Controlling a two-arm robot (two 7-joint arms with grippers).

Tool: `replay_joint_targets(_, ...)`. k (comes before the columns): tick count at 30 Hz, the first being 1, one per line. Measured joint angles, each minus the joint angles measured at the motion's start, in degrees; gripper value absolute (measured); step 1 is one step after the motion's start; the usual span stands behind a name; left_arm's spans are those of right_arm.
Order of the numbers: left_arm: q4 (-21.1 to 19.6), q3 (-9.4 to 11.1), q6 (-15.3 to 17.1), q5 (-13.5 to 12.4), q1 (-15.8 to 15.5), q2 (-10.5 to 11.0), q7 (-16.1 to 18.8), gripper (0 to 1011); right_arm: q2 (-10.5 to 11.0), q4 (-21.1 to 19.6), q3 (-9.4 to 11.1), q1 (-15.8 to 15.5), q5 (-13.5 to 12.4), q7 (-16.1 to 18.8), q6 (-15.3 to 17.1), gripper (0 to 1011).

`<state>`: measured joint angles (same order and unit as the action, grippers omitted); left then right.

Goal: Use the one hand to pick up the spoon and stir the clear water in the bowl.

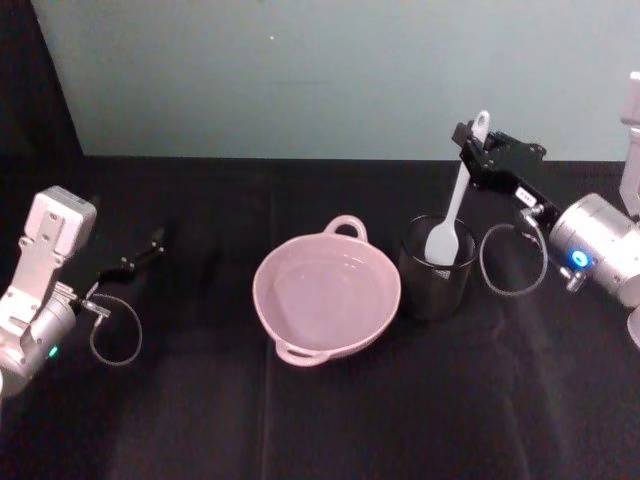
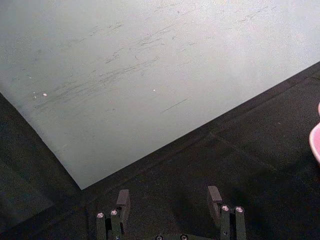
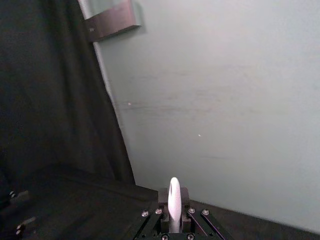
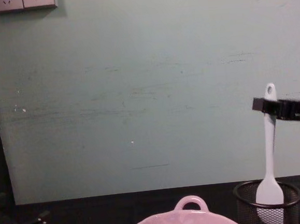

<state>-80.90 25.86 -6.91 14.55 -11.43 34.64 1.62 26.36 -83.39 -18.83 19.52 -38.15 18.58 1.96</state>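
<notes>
Right hand pinched the slim white spoon by its handle, blade inside the black mesh cup beside the glossy pink bowl. Left gripper sat spread open near the desk's left edge.

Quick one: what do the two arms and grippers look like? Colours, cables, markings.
Right gripper: black, long and slim, with a small white label, on a silver cylindrical wrist with a glowing blue ring and a grey cable loop beside it. Left gripper: black fingers with silver screws, a pale grey boxy arm, a small green light and a similar cable.
</notes>
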Motion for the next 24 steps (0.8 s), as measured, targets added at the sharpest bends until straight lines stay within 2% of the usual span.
replay_joint_targets(5, 0.0, 0.0, 0.0, 0.0, 0.0, 0.0, 0.0, 1011, 1.92, -4.21, -0.21, 0.38, 2.18, 0.81, 1.98, 123)
replay_joint_targets(14, 0.0, 0.0, 0.0, 0.0, 0.0, 0.0, 0.0, 1011, 3.91, -9.56, 0.51, 1.43, 2.87, 3.08, 5.25, 123)
replay_joint_targets(24, 0.0, 0.0, 0.0, 0.0, 0.0, 0.0, 0.0, 1011, 4.52, -10.45, 0.64, 2.24, 3.3, 3.71, 6.01, 123)
